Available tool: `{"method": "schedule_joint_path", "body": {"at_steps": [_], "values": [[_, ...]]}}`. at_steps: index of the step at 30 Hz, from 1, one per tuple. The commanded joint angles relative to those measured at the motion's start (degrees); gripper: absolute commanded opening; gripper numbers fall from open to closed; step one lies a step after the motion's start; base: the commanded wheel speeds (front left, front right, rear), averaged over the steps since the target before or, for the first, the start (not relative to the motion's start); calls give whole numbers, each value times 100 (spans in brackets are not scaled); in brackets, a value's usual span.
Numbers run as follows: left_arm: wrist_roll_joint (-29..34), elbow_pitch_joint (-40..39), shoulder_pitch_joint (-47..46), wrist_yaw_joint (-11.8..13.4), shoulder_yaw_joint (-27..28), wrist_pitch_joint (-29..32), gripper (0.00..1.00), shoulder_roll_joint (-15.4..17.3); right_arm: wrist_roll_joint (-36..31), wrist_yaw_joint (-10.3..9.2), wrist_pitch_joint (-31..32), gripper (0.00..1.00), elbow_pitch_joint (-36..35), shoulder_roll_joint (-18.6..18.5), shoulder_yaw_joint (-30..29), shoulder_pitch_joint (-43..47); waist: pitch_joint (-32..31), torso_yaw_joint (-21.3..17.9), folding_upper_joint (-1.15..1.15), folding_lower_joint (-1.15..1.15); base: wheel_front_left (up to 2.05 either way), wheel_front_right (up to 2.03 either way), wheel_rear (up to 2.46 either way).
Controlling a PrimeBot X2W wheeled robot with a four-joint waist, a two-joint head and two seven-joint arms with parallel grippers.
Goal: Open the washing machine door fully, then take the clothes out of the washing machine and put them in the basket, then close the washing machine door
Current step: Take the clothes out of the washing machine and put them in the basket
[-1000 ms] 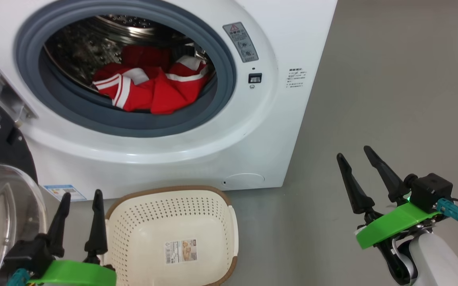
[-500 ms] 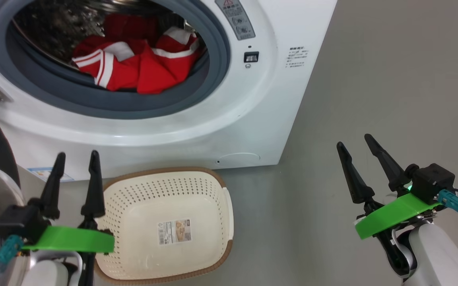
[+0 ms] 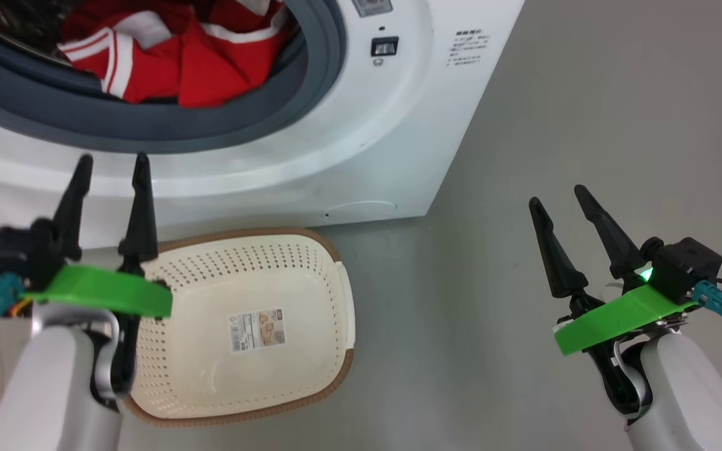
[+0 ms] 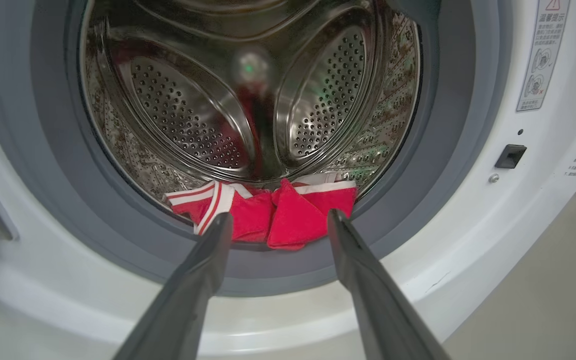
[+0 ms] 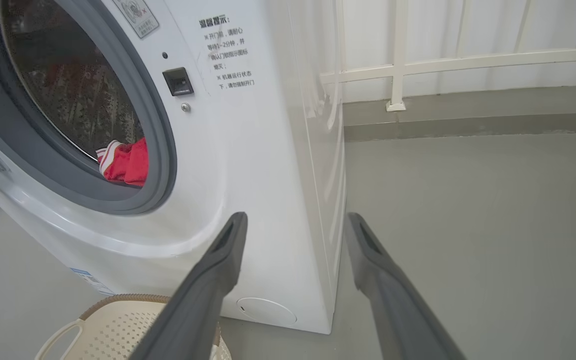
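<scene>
- Beyond my left claw (image 3: 113, 158): red clothes (image 3: 198, 69) with white stripes.
- Beside it: cream, perforated, brown-rimmed basket (image 3: 261, 255).
- White washing machine (image 3: 398, 125), grey gasket (image 3: 148, 128).

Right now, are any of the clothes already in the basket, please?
No, the basket holds only its paper label, while the clothes lie inside the washing machine.

Drum mouth (image 4: 253, 100): left open, ringed by gasket (image 4: 48, 190); clothes (image 4: 268, 215) heaped on its near lip.
Basket (image 3: 261, 233): set just before washing machine (image 3: 361, 144).
Floor (image 3: 586, 94) at right: left unobstructed.
</scene>
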Motion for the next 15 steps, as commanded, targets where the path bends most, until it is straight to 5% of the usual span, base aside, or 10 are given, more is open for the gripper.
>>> {"method": "schedule_joint_path", "body": {"at_steps": [1, 15], "values": [[62, -35, -307, -14, 155, 35, 100, 188, -36, 9, -69, 100, -164, 30, 81, -83, 196, -57, 0, 0, 0, 0, 0], [-6, 1062, -1698, -173, 85, 339, 100, 269, -89, 9, -69, 100, -250, 105, -48, -241, 791, -178, 0, 0, 0, 0, 0]]}}
